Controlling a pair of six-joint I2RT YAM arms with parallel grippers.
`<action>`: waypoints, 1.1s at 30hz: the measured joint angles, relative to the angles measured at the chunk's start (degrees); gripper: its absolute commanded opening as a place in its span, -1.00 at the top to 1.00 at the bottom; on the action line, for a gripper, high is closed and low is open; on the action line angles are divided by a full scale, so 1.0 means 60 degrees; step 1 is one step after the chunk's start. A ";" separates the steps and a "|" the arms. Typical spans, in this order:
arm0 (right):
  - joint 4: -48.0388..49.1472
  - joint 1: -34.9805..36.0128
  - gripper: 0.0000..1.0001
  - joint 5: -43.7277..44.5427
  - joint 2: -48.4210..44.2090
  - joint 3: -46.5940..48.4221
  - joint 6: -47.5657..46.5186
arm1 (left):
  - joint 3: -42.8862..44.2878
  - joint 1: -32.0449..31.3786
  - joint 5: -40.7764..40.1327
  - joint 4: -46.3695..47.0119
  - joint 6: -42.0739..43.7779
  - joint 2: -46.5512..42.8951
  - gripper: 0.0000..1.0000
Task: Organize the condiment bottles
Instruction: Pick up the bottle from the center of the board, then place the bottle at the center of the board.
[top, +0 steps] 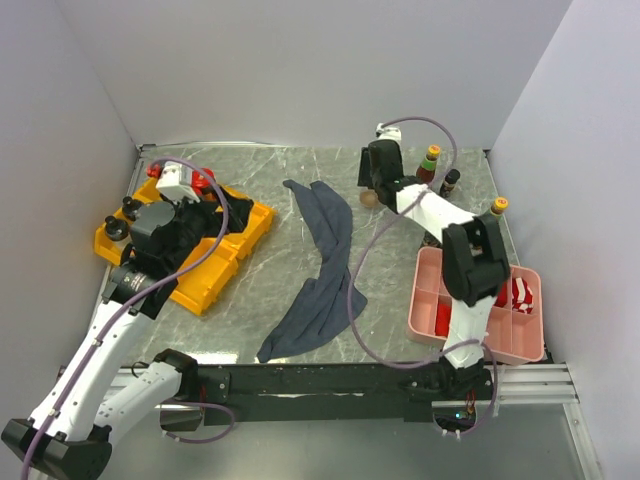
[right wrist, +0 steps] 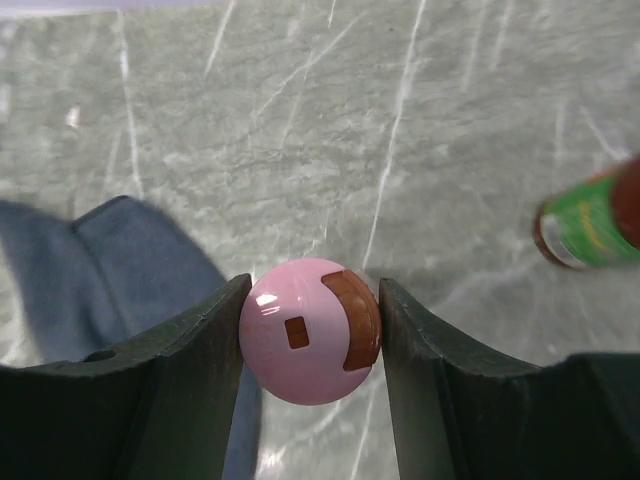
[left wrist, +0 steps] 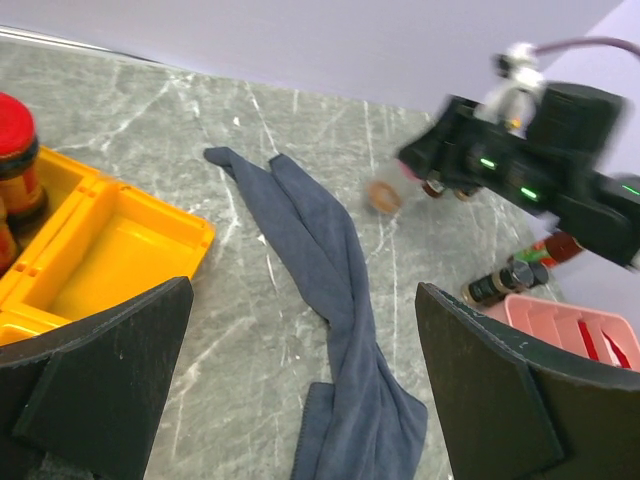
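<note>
My right gripper is shut on a pink-capped shaker, gripping its round cap from both sides, at the back middle of the table. The shaker also shows blurred in the left wrist view. Slim sauce bottles and a dark bottle stand behind the right arm, and an orange-capped one stands further right. My left gripper is open and empty, over the orange tray. Red-lidded jars and black-capped bottles stand in that tray.
A grey-blue cloth lies crumpled across the table's middle, just left of the right gripper. A pink tray with red packets sits at the near right. A green-labelled bottle is close to the right of the shaker.
</note>
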 measured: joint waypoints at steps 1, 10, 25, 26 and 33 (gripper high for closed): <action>0.0047 0.0036 0.01 0.0058 -0.0393 -0.0342 0.0047 | 0.0000 0.0000 -0.0091 0.0004 0.0000 -0.0011 -0.99; 0.0441 0.1872 0.00 0.0364 -0.2994 -0.2113 0.0718 | -0.0204 0.0004 -0.1428 -0.0087 -0.0011 -0.0630 -0.99; 0.1621 0.5351 -0.07 0.0415 -0.2743 -0.3089 0.1723 | -0.0543 0.0000 -0.2605 0.0080 -0.0051 -0.1534 -0.99; 0.1643 0.5533 -0.08 0.0499 -0.2667 -0.3126 0.1719 | -0.0543 0.0004 -0.2634 0.0080 -0.0051 -0.1526 -0.99; 0.1974 0.6098 -0.15 0.0958 -0.2299 -0.3304 0.1829 | -0.0543 0.0000 -0.2645 0.0084 -0.0055 -0.1515 -0.99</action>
